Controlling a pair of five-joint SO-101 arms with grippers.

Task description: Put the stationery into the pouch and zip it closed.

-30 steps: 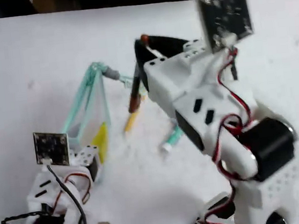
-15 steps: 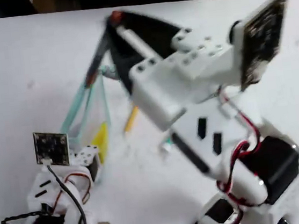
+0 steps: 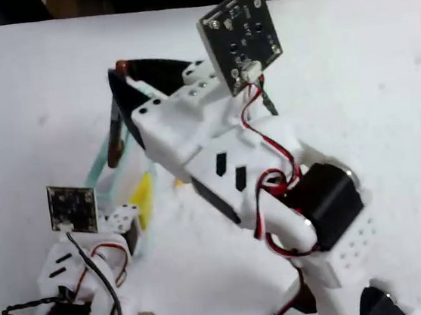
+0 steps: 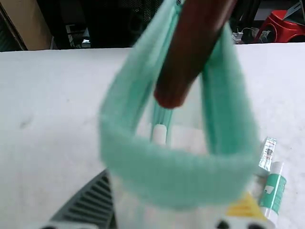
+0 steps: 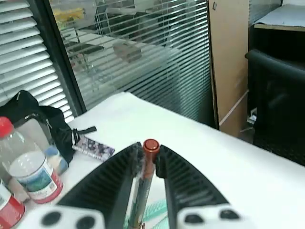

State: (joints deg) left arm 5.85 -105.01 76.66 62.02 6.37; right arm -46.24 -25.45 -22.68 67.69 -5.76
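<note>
The right gripper [image 5: 149, 151], clamped on a brown pen [image 4: 190, 52], is holding it at the pouch [image 4: 176, 179] mouth. Lowering it inside, then letting go, probably comes next.

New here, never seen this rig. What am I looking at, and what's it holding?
Two small robot arms sit side by side at a white table. The high view is a fixed camera looking down; the other two are cameras on each arm's wrist. The right gripper is shut on a dark red pen. The left wrist view looks into the open mouth of a teal pouch, with the pen's tip at it. Whether the left arm grips the pouch I cannot tell. A teal and white tube lies on the table beside the pouch.
</note>
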